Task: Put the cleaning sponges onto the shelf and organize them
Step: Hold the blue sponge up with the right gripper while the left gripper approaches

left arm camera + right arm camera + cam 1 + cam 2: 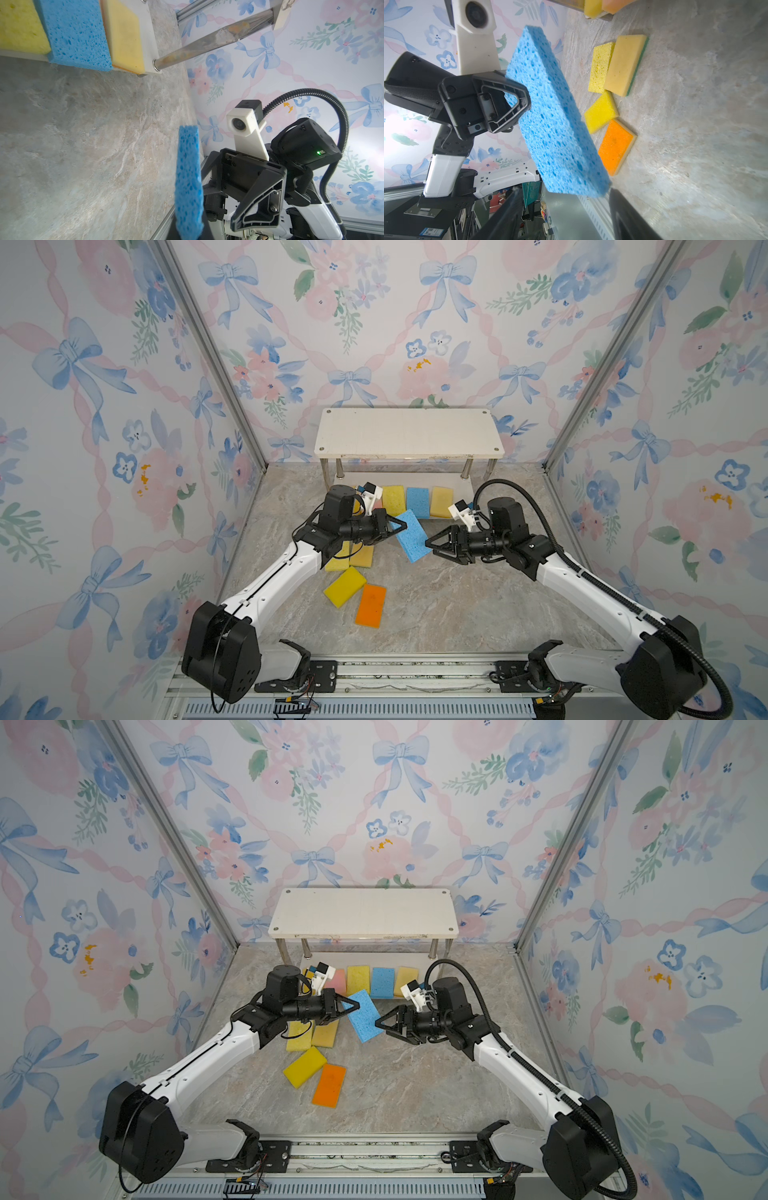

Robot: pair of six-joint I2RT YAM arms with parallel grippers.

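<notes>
The left gripper (402, 526) is pressed together on one short end of a blue sponge (412, 540). It pinches the sponge across its thickness, so the rest juts out free in the air, in front of the shelf (409, 433) and above the counter (457, 605). Gripping it by the end seems meant to leave the far end bare for the other arm.

The right gripper (431, 546) faces it with jaws spread. In the right wrist view the sponge's free end sits at their mouth, not yet clamped. This looks like a handover, likely so the right arm (582, 585) can carry the sponge to the shelf.

Both arms reach forward well above the counter, the left arm (274, 576) mirroring the right. Their wrists are turned inward, so the grippers point at each other in front of the shelf.

On the shelf's lower board a row of sponges (417, 501) lies side by side, while the top board is bare. In front of the shelf, beside the left arm, four more lie on the counter. Two yellowish sponges (362, 556) touch each other, and closer in are a yellow sponge (345, 586) and an orange sponge (371, 605).
</notes>
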